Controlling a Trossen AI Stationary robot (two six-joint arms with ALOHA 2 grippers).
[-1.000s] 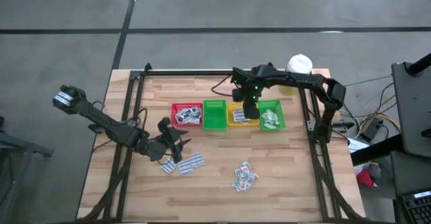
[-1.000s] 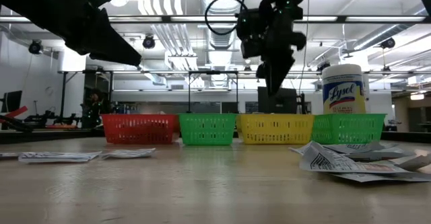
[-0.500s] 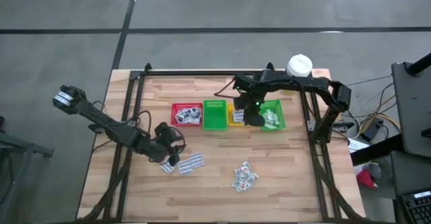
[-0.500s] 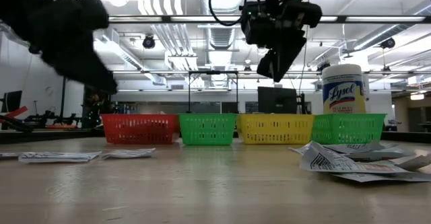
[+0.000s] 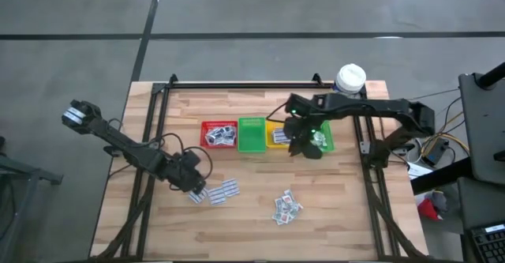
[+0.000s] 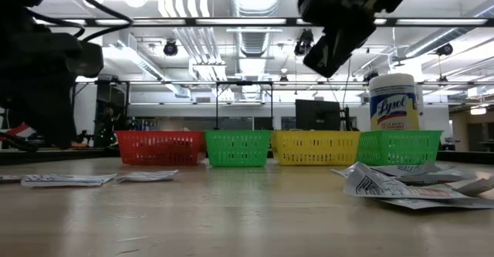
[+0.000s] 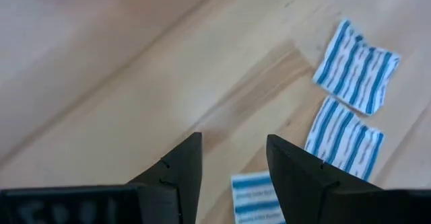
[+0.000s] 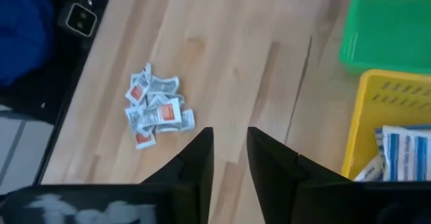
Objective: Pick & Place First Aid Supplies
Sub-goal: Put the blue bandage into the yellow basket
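Moved since a second ago: right gripper (image 5: 304,145), from above the yellow bin (image 5: 277,136) toward the table's near side, now over the seam between yellow and green bins; left gripper (image 5: 197,181) drawn in and lowered over the blue-striped packets (image 5: 217,191).

Left gripper: fingers (image 7: 183,165) well spread, nothing between them, poised just above bare wood, one packet (image 7: 254,196) showing between the tips.

Right gripper: fingers (image 8: 195,158) narrowly apart, empty, pointed toward the loose heap of red-printed packets (image 5: 286,206).

Task items: striped packets flat on the table centre-left; red-printed heap centre-right, near edge; further packets already in the red bin (image 5: 218,134), yellow bin and right-hand green bin (image 5: 319,136).

Risks, judged: flat packets likely to slide or be pinched two at once, neighbours lying just beside each other (image 7: 355,65); heap overlapped, so extra pieces liable to lift and drop short of a bin; fingertips liable to scrape wood on a thin target.

Surroundings: middle green bin (image 5: 252,134) apparently without contents; white-capped bottle (image 5: 349,78) behind the bins, right beside the right arm. Nothing blocking either gripper's descent.
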